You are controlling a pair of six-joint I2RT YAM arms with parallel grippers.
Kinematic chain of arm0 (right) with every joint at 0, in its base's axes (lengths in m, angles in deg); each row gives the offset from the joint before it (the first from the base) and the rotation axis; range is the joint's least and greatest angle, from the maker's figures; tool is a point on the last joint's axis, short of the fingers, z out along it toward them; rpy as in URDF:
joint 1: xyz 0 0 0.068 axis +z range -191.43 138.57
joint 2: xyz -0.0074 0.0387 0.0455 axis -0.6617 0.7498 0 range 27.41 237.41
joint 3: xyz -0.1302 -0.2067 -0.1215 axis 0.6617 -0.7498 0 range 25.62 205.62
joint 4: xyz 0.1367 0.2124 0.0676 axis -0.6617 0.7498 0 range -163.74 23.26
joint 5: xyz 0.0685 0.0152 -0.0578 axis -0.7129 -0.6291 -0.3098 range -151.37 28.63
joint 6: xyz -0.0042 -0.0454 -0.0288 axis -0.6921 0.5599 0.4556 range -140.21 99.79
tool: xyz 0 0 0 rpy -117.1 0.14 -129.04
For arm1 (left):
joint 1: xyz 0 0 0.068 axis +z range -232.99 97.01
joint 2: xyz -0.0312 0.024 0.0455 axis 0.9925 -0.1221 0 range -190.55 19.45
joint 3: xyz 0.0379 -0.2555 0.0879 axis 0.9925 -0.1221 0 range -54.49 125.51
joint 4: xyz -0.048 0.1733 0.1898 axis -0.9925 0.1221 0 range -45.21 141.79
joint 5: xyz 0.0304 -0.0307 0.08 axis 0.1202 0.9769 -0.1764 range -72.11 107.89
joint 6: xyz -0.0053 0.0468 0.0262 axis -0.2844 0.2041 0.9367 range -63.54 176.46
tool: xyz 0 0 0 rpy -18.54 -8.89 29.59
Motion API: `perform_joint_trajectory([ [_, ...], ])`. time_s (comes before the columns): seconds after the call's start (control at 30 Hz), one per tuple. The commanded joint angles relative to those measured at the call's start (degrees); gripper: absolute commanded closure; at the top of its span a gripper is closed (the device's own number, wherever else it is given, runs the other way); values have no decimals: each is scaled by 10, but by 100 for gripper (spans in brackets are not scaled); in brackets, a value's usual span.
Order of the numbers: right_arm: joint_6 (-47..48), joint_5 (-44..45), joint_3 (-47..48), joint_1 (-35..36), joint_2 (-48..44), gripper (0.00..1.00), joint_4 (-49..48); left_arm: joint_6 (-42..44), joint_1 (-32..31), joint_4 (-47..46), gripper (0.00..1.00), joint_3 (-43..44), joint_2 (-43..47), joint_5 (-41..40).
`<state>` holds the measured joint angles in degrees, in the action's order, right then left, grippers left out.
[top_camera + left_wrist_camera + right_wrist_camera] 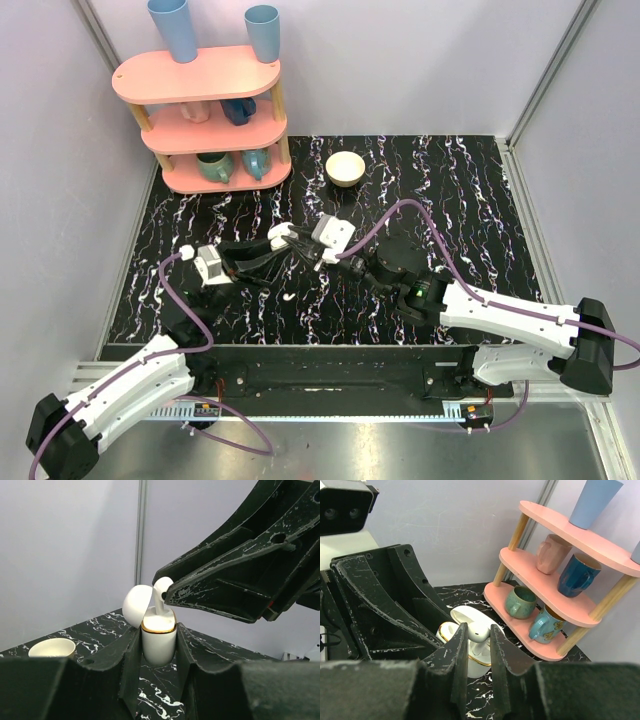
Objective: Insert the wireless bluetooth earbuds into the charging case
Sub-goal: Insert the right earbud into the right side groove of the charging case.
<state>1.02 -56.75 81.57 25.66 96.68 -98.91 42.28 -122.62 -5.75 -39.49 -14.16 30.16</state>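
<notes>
The small white rounded plastic charging case [159, 650] is held upright in the air above the black marbled table [450, 200]. It is clenched between the fingers of the left gripper [158, 635], and its hinged lid [136, 605] hangs open to one side. Right above its gold-rimmed mouth, the right gripper [478, 632] is clamped on a tiny glossy white earbud [161, 596], so the right arm is the nearer one. The earbud's long axis runs near vertical, bulb on top, stem pointing down and touching or just inside the opening. I'd judge the next move to be a straight press downward along that axis.
</notes>
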Motion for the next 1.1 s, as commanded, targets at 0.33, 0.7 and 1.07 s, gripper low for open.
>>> perform_joint_trajectory([
  [0.33,38,40,25,1,-5,99,29,34,-1,-23,100,22,21,6],
  [0.7,19,17,22,1,-5,99,49,33,-2,-37,100,18,26,-1],
  [1.07,14,28,26,1,0,77,63,33,-1,-46,100,19,21,-7],
])
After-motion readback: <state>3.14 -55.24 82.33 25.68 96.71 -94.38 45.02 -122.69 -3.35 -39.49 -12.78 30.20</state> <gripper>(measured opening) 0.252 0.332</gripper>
